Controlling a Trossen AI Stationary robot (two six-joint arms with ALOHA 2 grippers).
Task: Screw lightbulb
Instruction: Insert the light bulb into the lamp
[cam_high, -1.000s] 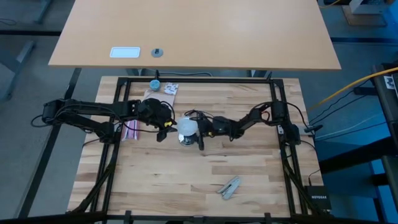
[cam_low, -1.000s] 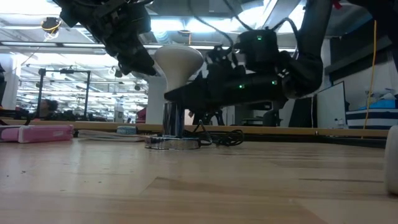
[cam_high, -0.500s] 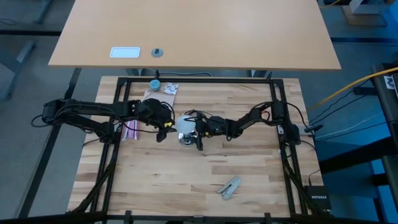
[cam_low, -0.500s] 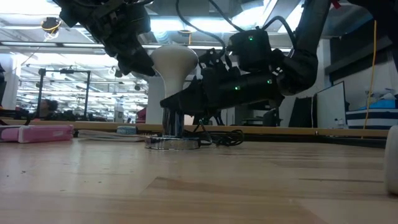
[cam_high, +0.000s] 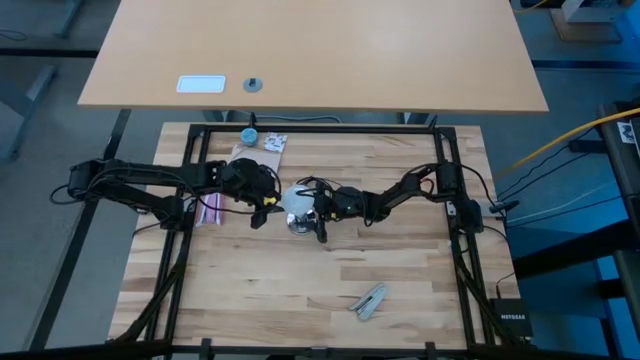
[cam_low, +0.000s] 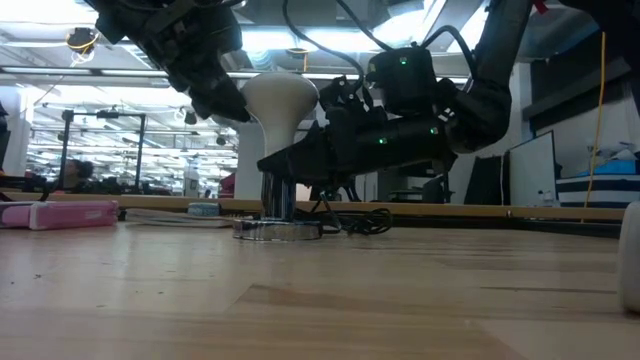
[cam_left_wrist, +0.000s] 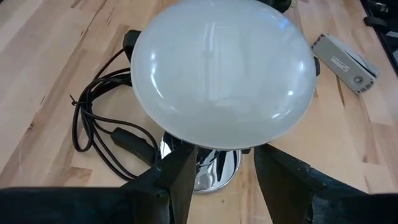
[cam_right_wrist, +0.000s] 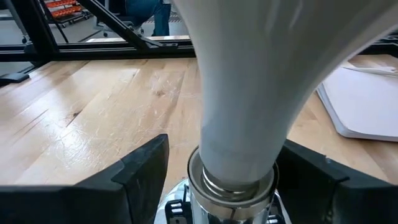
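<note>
I see the lightbulb (cam_high: 298, 203) upright on its base (cam_low: 277, 228) near the worktop (cam_high: 400, 280) centre. The left gripper (cam_high: 268, 200) sits beside it toward the left edge, the right gripper (cam_high: 312, 208) opposite.

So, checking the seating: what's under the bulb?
The bulb stands neck-down in a metal socket on a shiny round base. The threads inside the socket are hidden.

White lightbulb (cam_low: 283, 103) upright on silver base (cam_low: 277, 228), dark arms flanking it
</note>
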